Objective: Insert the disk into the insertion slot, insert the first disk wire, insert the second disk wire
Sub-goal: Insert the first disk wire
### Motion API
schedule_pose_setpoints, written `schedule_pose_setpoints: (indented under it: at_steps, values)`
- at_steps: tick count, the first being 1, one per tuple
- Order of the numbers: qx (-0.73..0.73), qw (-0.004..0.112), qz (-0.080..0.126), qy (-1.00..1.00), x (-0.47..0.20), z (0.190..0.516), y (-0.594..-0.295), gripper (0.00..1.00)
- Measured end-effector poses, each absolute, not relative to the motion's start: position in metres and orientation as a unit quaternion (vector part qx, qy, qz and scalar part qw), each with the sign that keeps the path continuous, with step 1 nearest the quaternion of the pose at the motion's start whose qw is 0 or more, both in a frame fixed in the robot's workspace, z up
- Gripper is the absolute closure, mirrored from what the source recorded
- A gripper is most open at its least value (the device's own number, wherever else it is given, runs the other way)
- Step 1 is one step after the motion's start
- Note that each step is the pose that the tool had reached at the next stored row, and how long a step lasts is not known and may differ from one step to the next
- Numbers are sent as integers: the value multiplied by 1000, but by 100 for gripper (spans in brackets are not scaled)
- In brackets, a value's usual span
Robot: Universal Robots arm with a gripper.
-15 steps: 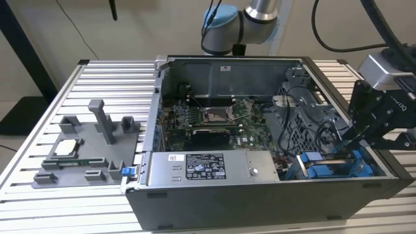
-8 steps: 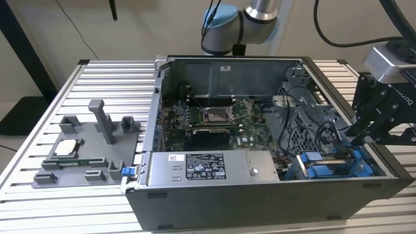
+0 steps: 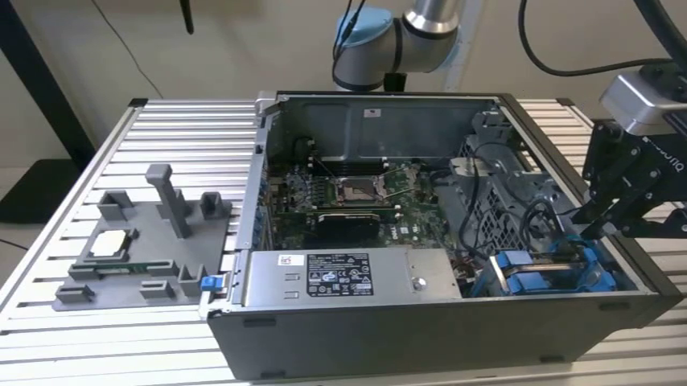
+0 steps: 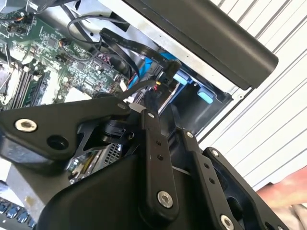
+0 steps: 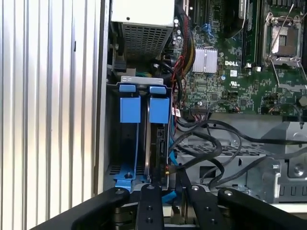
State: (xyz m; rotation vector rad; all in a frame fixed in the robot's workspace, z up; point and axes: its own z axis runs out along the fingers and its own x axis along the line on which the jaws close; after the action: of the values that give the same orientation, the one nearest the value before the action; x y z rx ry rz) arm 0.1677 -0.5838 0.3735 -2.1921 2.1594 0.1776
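**Jaws open among the drive-bay cables**

Jaws of the black gripper [image 3: 590, 230] point down into the corner of the open grey computer case [image 3: 429, 342] at the exterior view's right. Their tips sit among black cables [image 5: 204, 139], clamped on nothing, though whether they stand wide or narrow cannot be told. Just beside them, the black disk in its blue plastic frame [image 5: 156, 143] sits inside the grey sheet-metal insertion slot [image 5: 136, 79]. Well apart, a grey plastic fixture with upright posts [image 3: 161, 233] rests on the ribbed aluminium table [image 3: 64, 322].

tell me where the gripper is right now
In the exterior view the gripper is at the exterior view's right. It hangs over the near corner of the open computer case, just above the blue-framed disk.
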Motion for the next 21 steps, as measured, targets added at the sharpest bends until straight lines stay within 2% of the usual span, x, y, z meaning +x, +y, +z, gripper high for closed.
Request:
schedule_pose_setpoints:
  at_steps: [21]
  values:
    - [-712, 31, 59, 699, 180, 375, -583, 0]
